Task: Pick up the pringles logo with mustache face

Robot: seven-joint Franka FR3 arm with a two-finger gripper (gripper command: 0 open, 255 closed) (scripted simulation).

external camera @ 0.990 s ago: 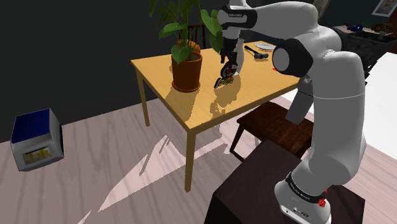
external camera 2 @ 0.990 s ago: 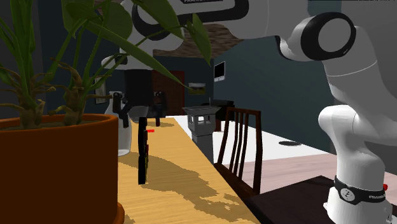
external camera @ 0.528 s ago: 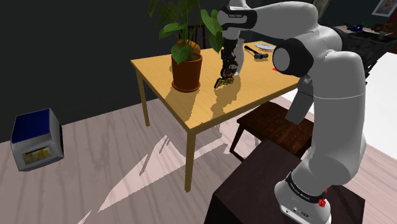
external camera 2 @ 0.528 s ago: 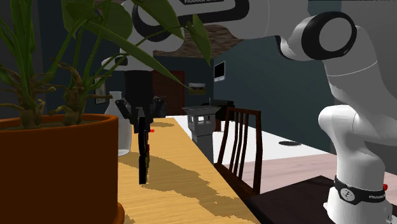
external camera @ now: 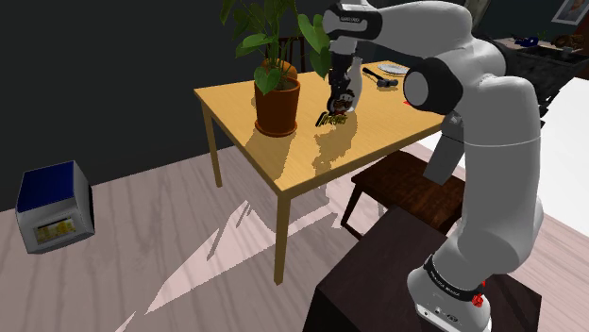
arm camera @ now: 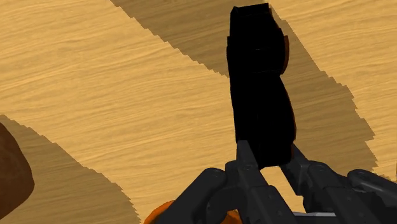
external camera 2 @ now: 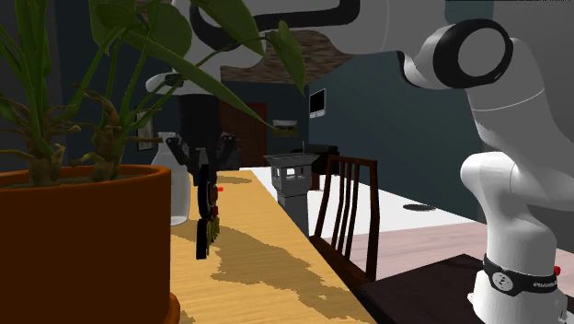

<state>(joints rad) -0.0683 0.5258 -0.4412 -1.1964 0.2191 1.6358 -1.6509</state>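
1. Our pincer (arm camera: pixel 270 167) is squeezed narrow on the logo (arm camera: pixel 261 83), one black finger on each side of its near end.
2. The logo hangs upright from the pincer over the table (external camera: pixel 283 160), near the brown plant pot (external camera: pixel 277 106) on the shoulder view's right side of it, not touching it.
3. In the second exterior view we get it edge-on, just a thin dark strip, too dark to read the face.
4. Its shadow falls on the wood grain below.

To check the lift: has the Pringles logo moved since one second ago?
Yes. The Pringles logo, clasped by the gripper, has risen slightly off the wooden table.
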